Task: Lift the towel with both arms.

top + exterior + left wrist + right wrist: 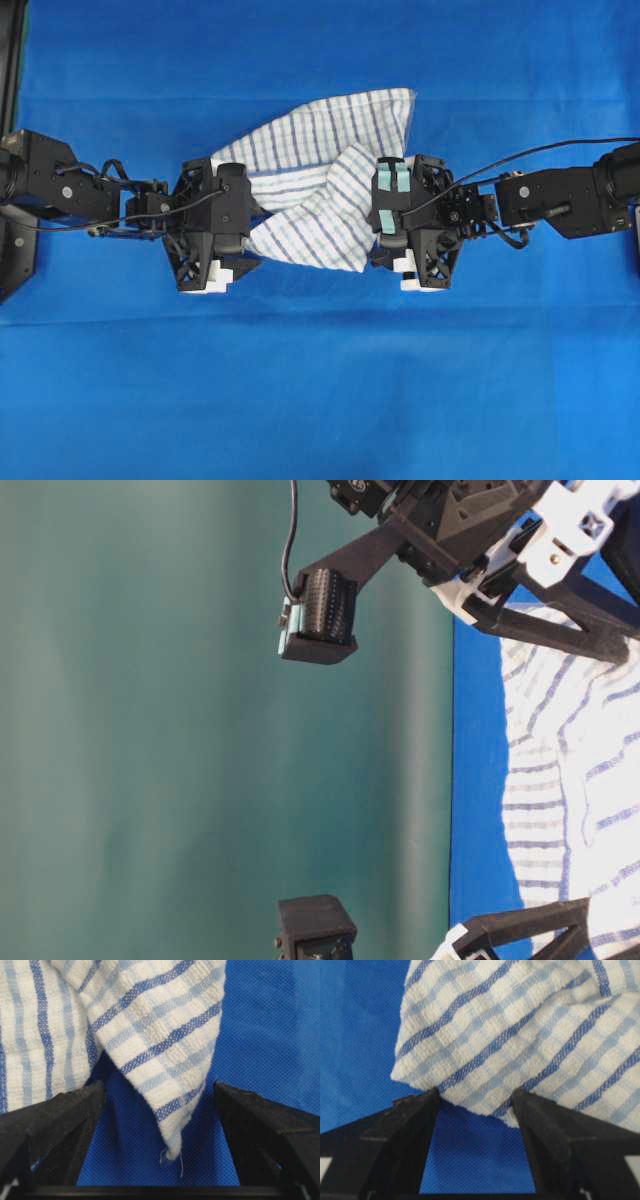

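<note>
The towel [310,180], white with thin blue and grey stripes, lies crumpled on the blue table cover [320,380] between the two arms. My left gripper [252,232] is at its left edge, open. In the left wrist view a pointed corner of the towel [150,1020] lies between the spread fingers of that gripper [159,1087], touching neither. My right gripper [378,220] is at the towel's right edge, also open. In the right wrist view both fingertips of the right gripper [475,1094] meet the edge of the towel [520,1035], and the towel's edge shows between the fingertips, with blue cover below it.
The blue cover [480,780] spans the whole table. A dark stand [12,200] sits at the left edge. The table-level view is turned on its side and shows the towel [580,780] against a green backdrop [150,730].
</note>
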`<state>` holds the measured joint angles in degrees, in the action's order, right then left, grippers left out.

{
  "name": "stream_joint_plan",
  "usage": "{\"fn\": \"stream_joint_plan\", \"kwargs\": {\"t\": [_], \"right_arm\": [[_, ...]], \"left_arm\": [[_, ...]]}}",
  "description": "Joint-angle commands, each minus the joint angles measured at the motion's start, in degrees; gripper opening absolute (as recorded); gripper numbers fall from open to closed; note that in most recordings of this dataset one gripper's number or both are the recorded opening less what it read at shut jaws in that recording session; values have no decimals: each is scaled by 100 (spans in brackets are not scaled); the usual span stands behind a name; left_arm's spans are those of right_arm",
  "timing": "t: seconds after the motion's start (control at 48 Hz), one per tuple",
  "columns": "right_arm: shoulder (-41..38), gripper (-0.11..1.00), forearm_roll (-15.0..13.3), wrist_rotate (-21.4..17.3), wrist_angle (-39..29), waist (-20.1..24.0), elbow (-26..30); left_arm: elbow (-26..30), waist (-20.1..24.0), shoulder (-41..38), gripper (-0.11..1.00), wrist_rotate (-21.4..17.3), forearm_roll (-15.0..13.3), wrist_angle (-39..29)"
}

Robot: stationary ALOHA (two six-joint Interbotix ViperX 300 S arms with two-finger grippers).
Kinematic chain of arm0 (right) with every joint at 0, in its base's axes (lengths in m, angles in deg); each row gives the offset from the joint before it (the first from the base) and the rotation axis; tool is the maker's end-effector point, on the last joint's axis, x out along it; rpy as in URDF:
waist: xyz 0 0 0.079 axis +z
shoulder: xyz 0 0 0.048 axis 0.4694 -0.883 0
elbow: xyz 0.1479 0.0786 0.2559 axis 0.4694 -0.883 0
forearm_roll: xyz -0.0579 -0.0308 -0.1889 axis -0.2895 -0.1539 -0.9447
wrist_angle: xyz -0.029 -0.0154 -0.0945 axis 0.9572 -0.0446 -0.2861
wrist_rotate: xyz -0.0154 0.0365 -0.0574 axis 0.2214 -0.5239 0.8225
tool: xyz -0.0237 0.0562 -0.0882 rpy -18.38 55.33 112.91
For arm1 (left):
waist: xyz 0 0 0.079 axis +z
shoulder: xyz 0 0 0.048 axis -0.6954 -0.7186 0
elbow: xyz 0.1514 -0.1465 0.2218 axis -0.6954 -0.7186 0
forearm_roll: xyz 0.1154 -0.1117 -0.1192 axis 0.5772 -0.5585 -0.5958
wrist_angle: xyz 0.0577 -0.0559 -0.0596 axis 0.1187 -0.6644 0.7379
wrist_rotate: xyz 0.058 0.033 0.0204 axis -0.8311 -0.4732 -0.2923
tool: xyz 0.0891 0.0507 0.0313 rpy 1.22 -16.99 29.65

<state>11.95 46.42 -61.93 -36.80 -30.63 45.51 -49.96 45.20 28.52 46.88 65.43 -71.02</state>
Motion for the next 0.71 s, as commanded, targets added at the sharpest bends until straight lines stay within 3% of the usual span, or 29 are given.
{"fn": "stream_joint_plan", "kwargs": {"t": [0.0, 0.062, 0.146, 0.187, 0.333, 0.396, 0.687], "right_arm": [[70, 64, 18, -9, 35, -18, 88], [70, 63, 9, -9, 35, -35, 97], [70, 58, 0, 0, 35, -62, 97], [70, 51, -9, 0, 18, -79, 97], [79, 9, -9, 9, -62, -123, 88], [97, 3, -9, 0, -62, -123, 79], [255, 3, -9, -9, -70, -123, 97]], "left_arm": [[97, -9, 53, 91, -9, -9, 18], [105, -9, 44, 87, 0, -9, -18], [105, -9, 53, 71, 0, -9, -149], [105, -9, 44, 60, 0, -9, -211], [114, -9, 62, 16, -44, -9, -325], [114, 18, 79, 4, -53, -9, -334], [123, 105, 413, 2, -53, -9, -475]]}}
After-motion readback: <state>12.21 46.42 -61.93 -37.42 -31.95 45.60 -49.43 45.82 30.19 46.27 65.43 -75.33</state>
